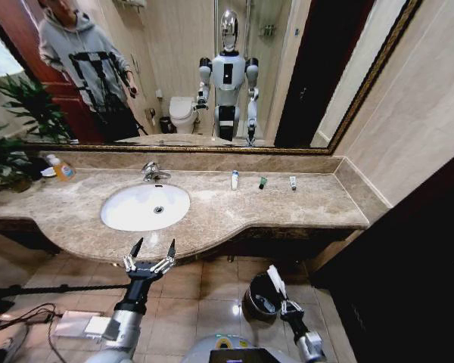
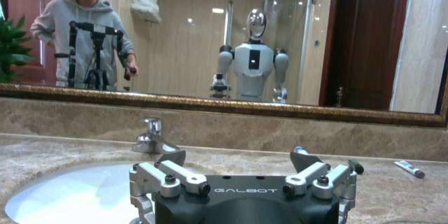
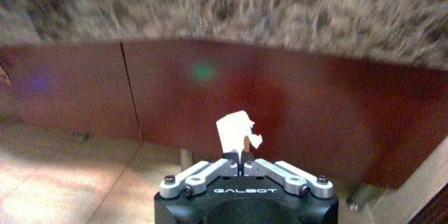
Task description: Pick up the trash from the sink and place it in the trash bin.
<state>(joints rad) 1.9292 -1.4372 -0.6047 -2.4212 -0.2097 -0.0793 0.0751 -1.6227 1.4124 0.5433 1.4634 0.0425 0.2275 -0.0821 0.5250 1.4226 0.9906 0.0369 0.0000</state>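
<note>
- Pinched between the closed fingers of my right gripper is a flat white piece of trash, standing up out of the fingertips with its long axis roughly upright.
- That same gripper hangs low, below the countertop edge and just beside the trash bin; the bin's dark rim lies slightly toward my left arm from the fingertips, so I judge a short sideways carry should bring the piece over the opening.
- Something pale shows inside the bin, but I cannot tell what it is.
- Left gripper hovers spread wide and empty in front of the counter, closest to the sink.
- Sink basin looks empty.
- Beyond the sink toward my right, near the back wall, three small pieces stand apart on the countertop: a white bottle, a dark green piece and a small white tube.
- Chrome faucet sits behind the basin.
</note>
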